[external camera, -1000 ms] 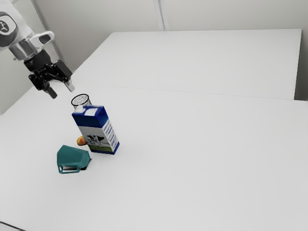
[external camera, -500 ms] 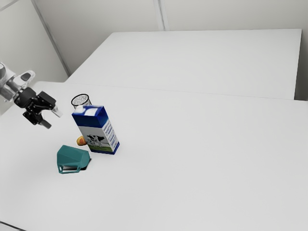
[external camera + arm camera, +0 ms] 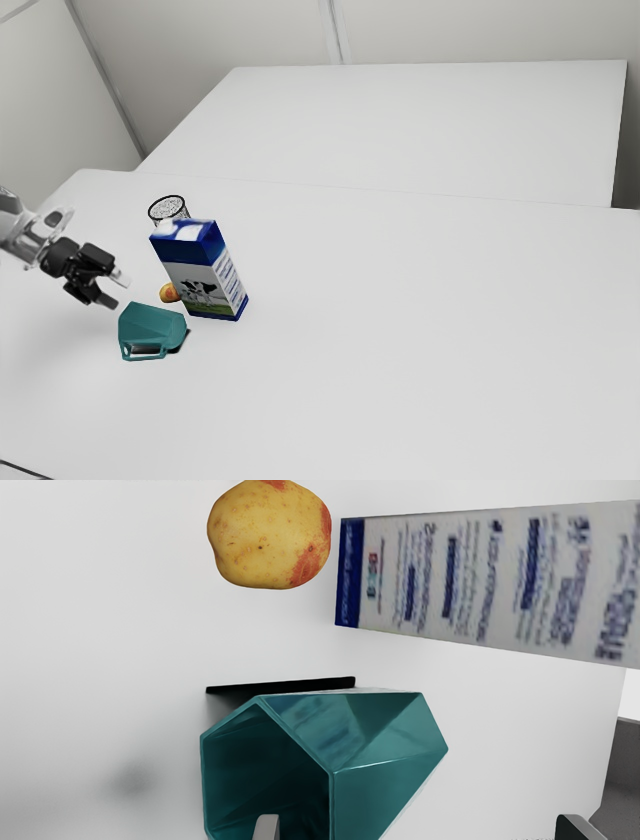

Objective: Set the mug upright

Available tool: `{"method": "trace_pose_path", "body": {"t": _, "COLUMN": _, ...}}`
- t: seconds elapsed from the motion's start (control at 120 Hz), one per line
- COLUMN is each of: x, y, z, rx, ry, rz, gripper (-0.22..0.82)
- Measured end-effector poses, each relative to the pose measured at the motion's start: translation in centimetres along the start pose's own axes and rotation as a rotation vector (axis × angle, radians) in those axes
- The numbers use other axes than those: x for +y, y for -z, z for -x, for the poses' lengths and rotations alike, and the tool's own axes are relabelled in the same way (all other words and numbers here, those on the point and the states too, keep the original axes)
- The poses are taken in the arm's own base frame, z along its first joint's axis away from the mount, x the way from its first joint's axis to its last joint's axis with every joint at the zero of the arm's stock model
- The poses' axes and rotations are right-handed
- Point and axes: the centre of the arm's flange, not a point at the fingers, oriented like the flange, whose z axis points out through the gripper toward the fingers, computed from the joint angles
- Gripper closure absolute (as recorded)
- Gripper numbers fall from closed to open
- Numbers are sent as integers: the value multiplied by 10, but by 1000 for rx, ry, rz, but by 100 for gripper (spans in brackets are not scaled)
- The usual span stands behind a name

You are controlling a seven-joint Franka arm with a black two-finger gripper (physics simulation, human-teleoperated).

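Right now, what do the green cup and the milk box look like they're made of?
The mug looks like shiny glazed ceramic, maybe hard plastic: light gleams along an edge between its flat teal faces. The milk carton looks like smooth cardboard, perhaps coated: it has flat sides, straight corners and rows of print.

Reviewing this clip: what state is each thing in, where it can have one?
Glossy teal faceted mug: on its side, mouth uncovered
Blue-and-white boxy milk carton: upright
Black-rimmed round mesh container: upright, partly hidden
Yellow-red rounded potato: uncut where visible
Jaws: open, holding nothing
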Motion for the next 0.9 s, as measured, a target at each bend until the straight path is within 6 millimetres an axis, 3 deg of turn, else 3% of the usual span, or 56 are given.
{"method": "trace_pose_path", "body": {"t": 0.125, "x": -10, "y": -25, "z": 11, "rx": 4, "ry": -17, "rz": 68, "gripper": 0}}
{"method": "trace_pose_path", "body": {"t": 0.333, "x": -14, "y": -46, "z": 23, "rx": 17, "ry": -54, "rz": 149, "gripper": 1}}
{"method": "trace_pose_path", "body": {"t": 0.5, "x": -13, "y": -50, "z": 26, "rx": 32, "ry": -91, "rz": 185, "gripper": 42}}
{"method": "trace_pose_path", "body": {"t": 0.592, "x": -10, "y": -49, "z": 26, "rx": 37, "ry": -114, "rz": 199, "gripper": 57}}
{"method": "trace_pose_path", "body": {"t": 0.725, "x": -1, "y": -44, "z": 27, "rx": 50, "ry": -150, "rz": 209, "gripper": 69}}
{"method": "trace_pose_path", "body": {"t": 0.9, "x": 13, "y": -40, "z": 39, "rx": 75, "ry": -185, "rz": 229, "gripper": 75}}
